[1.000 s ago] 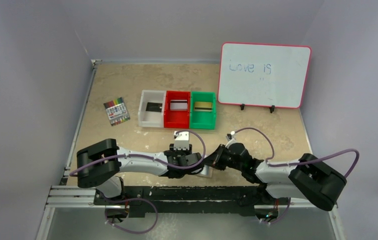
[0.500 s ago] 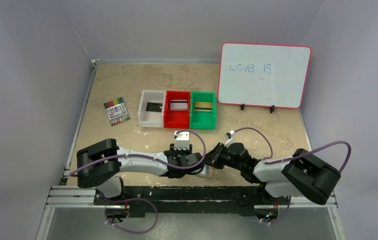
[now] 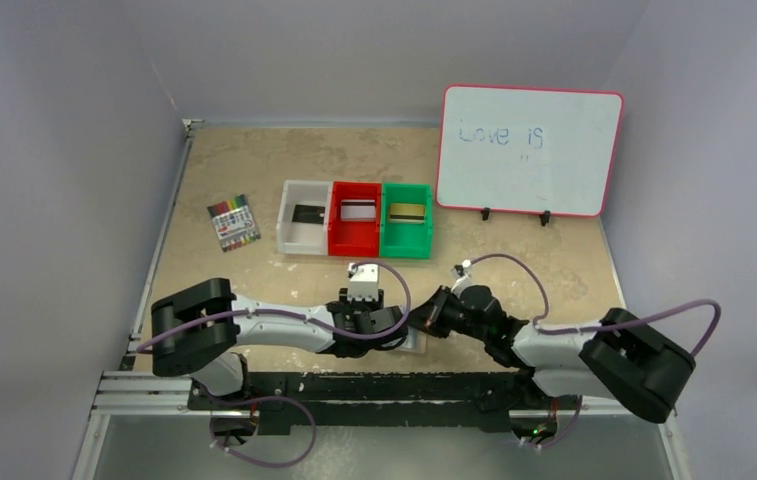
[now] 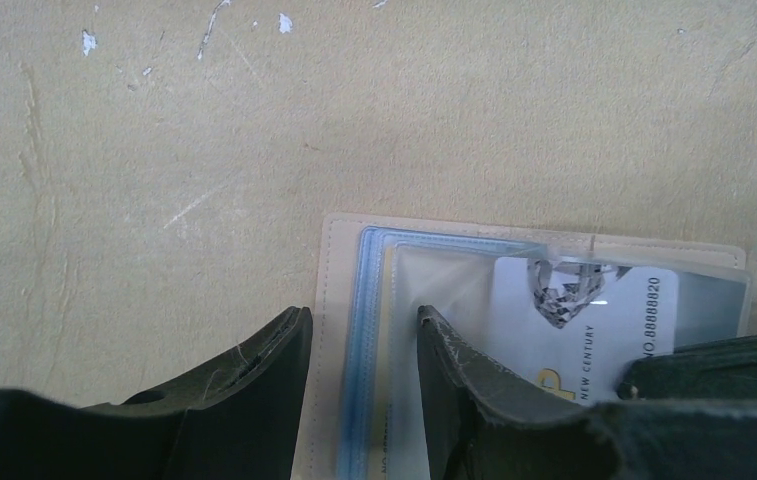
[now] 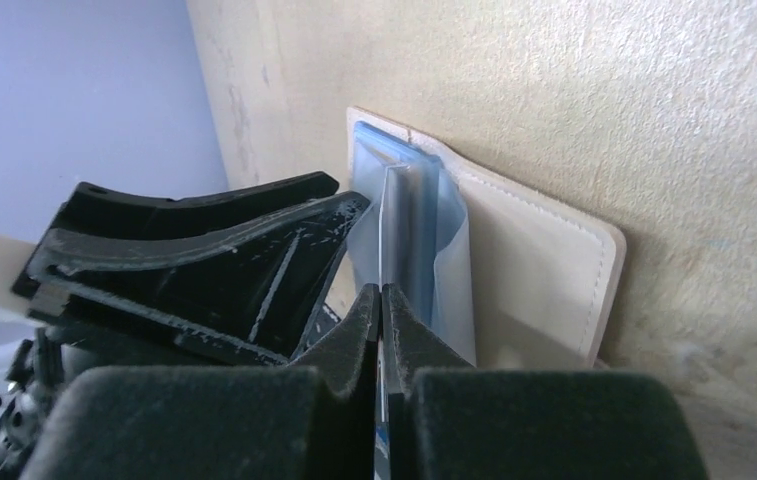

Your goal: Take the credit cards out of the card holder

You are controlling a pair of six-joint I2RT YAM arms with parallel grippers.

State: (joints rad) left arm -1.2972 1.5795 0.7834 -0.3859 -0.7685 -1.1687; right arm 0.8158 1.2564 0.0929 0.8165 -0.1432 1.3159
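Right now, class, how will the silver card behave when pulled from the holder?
The silver card looks thin and rigid: probably slides out flat. Its glossy face could be slippery. The soft clear sleeve may cling and lift with it.

Holder [image 4: 434, 270] lies open and flat: beige rim, blue-clear sleeves, white card [image 4: 594, 320] part-way in one. Black card [image 3: 306, 214], grey card [image 3: 356, 211], gold card [image 3: 407, 212] lie one per bin [image 3: 355, 243]

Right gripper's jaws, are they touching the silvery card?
Touching. Right wrist view: the right gripper has its jaws shut on the silvery card, no gap.
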